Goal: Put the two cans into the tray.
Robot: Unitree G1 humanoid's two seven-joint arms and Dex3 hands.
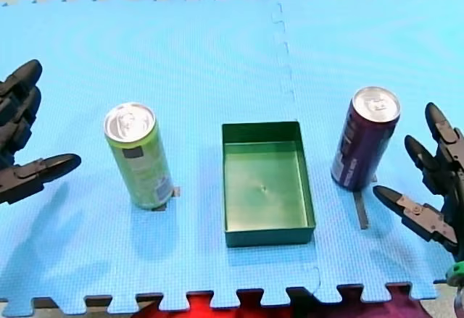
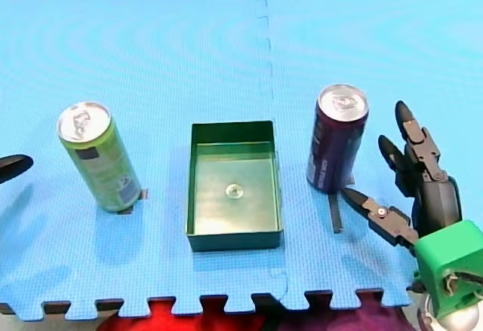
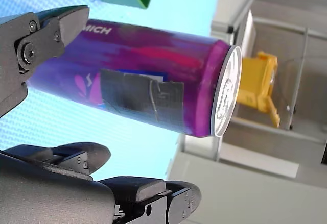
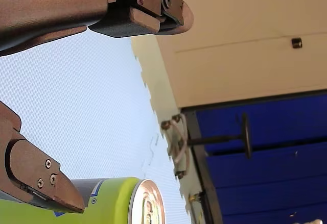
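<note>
A green can stands upright on the blue mat, left of a dark green tray that holds nothing. A purple can stands upright to the tray's right. My left hand hovers at the left edge, apart from the green can and holding nothing. My right hand is just right of the purple can, close to it but with a gap. The first wrist view has the purple can between dark fingers without contact. The second wrist view has the green can's top beside the fingers.
The blue foam mat covers the table, with a seam running back from the tray. Its jigsaw front edge lies close to the tray. A strip of tape lies by the purple can.
</note>
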